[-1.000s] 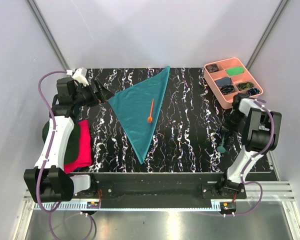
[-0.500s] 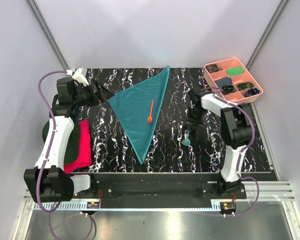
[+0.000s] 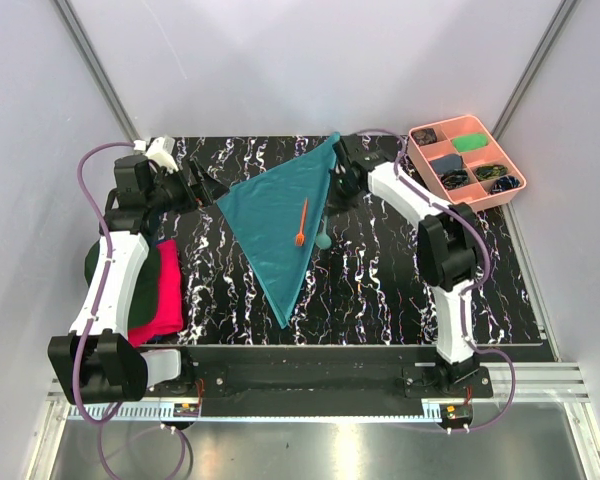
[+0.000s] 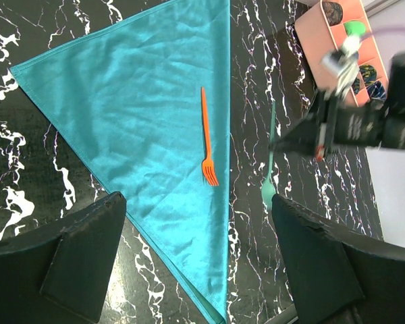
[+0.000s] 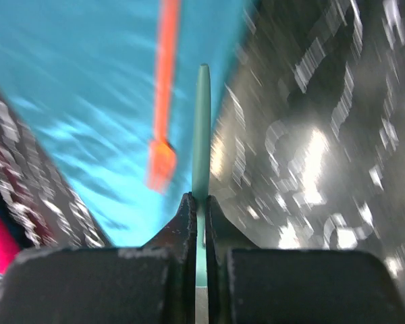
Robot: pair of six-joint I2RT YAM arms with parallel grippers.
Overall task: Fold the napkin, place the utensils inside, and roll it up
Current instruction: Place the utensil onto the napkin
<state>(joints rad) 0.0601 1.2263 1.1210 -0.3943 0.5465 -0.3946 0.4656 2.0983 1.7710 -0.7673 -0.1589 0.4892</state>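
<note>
Right gripper (image 3: pixel 325 207) pinching the teal spoon (image 3: pixel 323 238) just off the napkin's right edge.

From above we see the napkin (image 3: pixel 275 215) folded into a triangle mid-table. The orange fork (image 3: pixel 301 222) lies on it near the right edge, prongs toward the near side, and the spoon's bowl hangs beside that edge. Only our right wrist view, blurred, shows the fingers (image 5: pixel 182 229) pressed together on the spoon's handle. Our left wrist view adds that the spoon sits over bare black marble table (image 4: pixel 304 223), apart from the cloth. It also shows the left gripper (image 4: pixel 196 202) spread wide with nothing between its fingers, near the napkin's left corner.
</note>
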